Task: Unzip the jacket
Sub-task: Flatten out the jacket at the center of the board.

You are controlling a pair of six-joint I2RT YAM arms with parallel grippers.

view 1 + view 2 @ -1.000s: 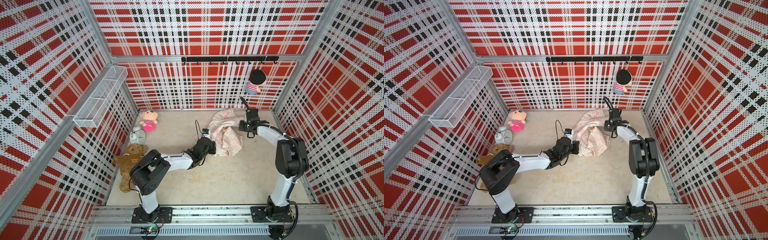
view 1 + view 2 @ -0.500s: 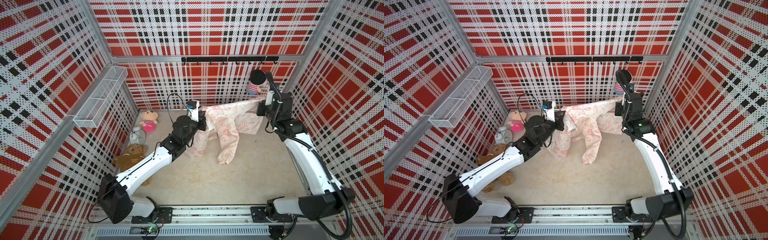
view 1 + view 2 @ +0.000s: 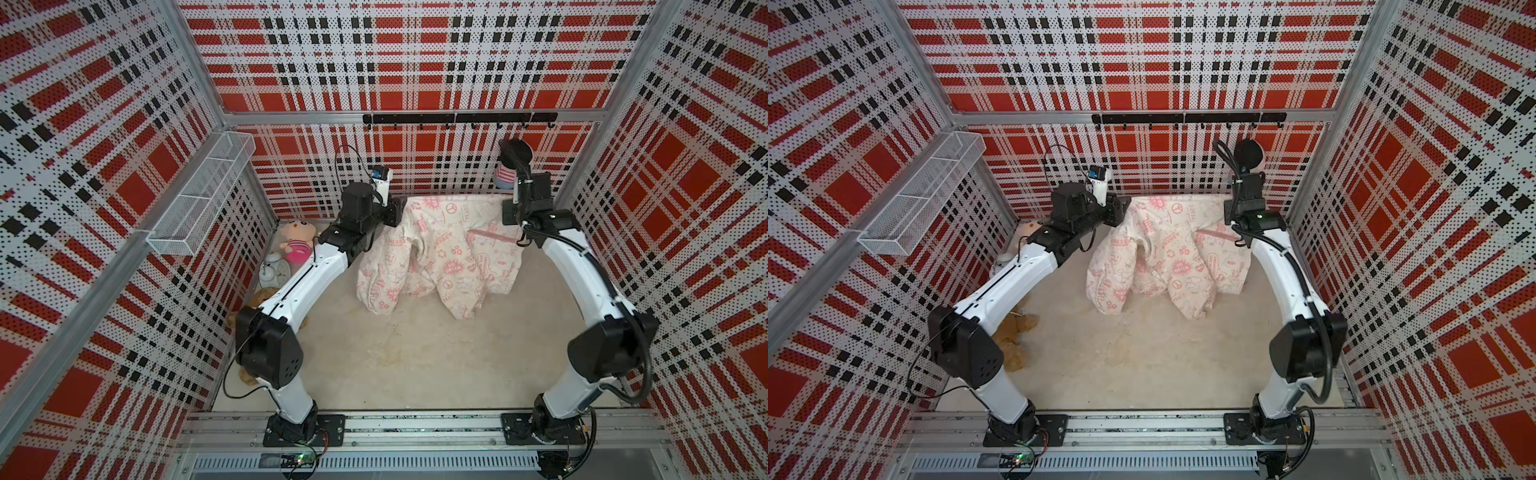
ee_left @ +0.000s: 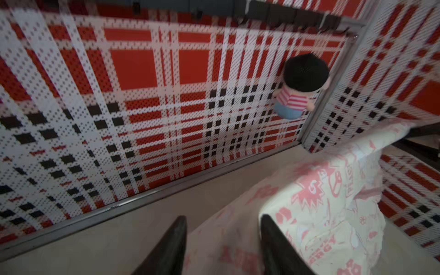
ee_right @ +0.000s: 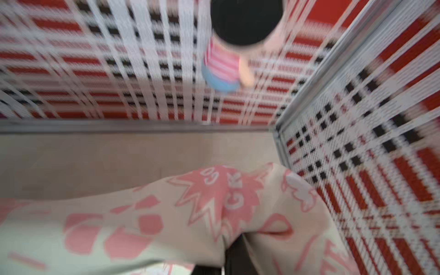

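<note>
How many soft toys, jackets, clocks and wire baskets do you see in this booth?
soft toys: 3 (pink doll, teddy bear, hanging doll)
jacket: 1
clock: 1
wire basket: 1
total: 6

Bright even light, soft shadows, top views sharp with bowed edges, right wrist view heavily motion-blurred, left mildly.

Two white-shelled arms (image 3: 307, 282) with black joints (image 3: 270, 353), looping black cables (image 3: 647, 365), black base plates (image 3: 332, 428)
</note>
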